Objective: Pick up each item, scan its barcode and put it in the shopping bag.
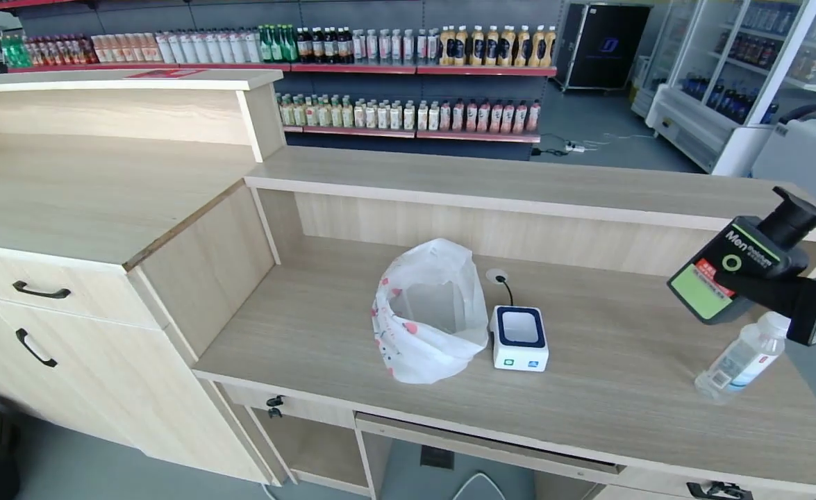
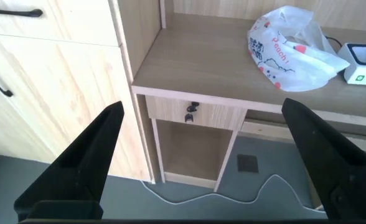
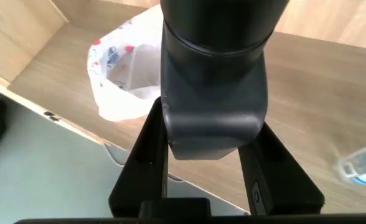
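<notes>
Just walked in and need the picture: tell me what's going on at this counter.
The right gripper holds a black pump bottle in the air over the right end of the counter, near a clear bottle standing there. The shopping bag stands open beside the scanner mid-counter. The left gripper hangs open, above the height of the counter top.

You face a light wood counter (image 1: 609,361) with a raised ledge (image 1: 519,182) along its far edge. On the left stands a taller cabinet (image 1: 88,201) of the same wood, with 2 black handles (image 1: 41,290) on its front. Beyond the counter, red-edged shelves (image 1: 414,69) hold rows of bottles. Glass-door coolers (image 1: 741,62) line the far right, near a black case (image 1: 602,45). The floor (image 1: 609,125) is grey; a power strip (image 1: 574,147) lies on it.
</notes>
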{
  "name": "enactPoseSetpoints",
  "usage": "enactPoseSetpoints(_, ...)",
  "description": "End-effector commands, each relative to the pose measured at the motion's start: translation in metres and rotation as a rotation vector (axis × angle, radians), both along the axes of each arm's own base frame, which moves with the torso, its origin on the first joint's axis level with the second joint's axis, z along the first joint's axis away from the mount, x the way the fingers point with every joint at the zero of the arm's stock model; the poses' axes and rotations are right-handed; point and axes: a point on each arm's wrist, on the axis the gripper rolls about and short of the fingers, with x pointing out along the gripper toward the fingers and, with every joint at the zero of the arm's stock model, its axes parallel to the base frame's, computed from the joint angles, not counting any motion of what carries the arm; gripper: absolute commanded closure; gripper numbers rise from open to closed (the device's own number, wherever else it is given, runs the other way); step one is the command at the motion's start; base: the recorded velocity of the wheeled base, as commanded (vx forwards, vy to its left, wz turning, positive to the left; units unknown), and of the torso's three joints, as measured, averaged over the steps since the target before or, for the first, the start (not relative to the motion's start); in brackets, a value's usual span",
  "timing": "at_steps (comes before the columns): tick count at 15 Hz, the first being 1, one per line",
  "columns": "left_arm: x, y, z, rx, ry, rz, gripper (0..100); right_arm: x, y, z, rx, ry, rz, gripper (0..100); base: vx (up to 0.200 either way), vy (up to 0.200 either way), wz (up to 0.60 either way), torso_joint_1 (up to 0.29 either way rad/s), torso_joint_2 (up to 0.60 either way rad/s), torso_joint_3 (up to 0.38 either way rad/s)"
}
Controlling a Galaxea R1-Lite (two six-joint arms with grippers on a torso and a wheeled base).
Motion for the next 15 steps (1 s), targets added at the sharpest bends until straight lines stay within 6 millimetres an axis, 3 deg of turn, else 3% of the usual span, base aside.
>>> enactPoseSetpoints(1, 0.0, 0.0, 0.0, 0.0, 0.0, 0.0, 0, 0.008, -0.011, -0.007, 0.084, 0.059, 0.003, 100, 0.0, 0.0, 0.0, 0.0, 0.0, 0.0)
enactPoseSetpoints(5, 0.0, 0.0, 0.0, 0.0, 0.0, 0.0, 0, 0.033, -0.03, -0.029, 0.261, 0.236, -0.115, 100, 0.0, 0.0, 0.0, 0.0, 0.0, 0.0)
enactPoseSetpoints(8, 0.0, 0.0, 0.0, 0.0, 0.0, 0.0, 0, 0.048, -0.044, -0.043, 0.386, 0.345, -0.081, 100, 0.0, 0.0, 0.0, 0.0, 0.0, 0.0)
enactPoseSetpoints(13, 0.0, 0.0, 0.0, 0.0, 0.0, 0.0, 0, 0.076, -0.052, -0.072, 0.355, 0.43, -0.028, 100, 0.0, 0.0, 0.0, 0.0, 0.0, 0.0)
enactPoseSetpoints(15, 0.0, 0.0, 0.0, 0.0, 0.0, 0.0, 0, 0.082, -0.053, -0.083, 0.309, 0.431, 0.067, 100, 0.0, 0.0, 0.0, 0.0, 0.0, 0.0)
